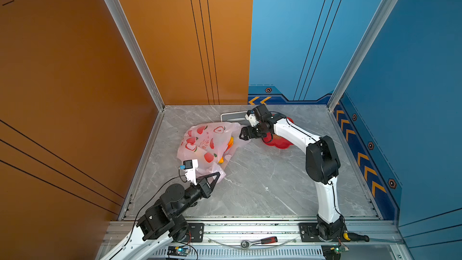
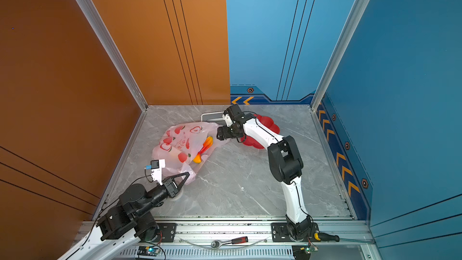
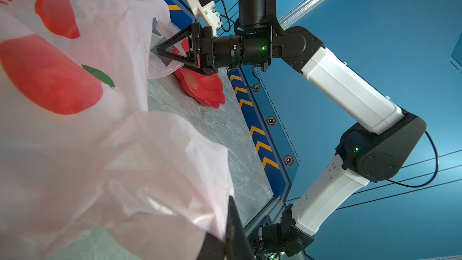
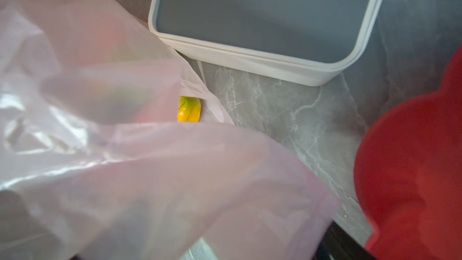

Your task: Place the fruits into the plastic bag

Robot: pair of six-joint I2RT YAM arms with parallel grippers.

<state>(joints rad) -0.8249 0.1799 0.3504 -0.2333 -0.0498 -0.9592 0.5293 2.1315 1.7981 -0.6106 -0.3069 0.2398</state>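
While the left pincer (image 1: 217, 175) is clamped shut on the near corner of the plastic bag (image 1: 200, 143), the right pincer (image 1: 243, 135) stands wide at the bag's far corner. Thin film lies between its jaws, and I cannot tell whether it grips yet. The bag lies slantwise on the counter (image 1: 262, 178), its long axis running from one pincer to the other and its mouth facing the right arm. The fruits (image 2: 206, 145) sit inside, an orange-yellow one showing at the mouth. The red dish (image 3: 202, 88) beside it looks empty, and a box (image 4: 262, 33) sits just behind. Red characters on the bag and a gold emblem on the dish are too small to read.
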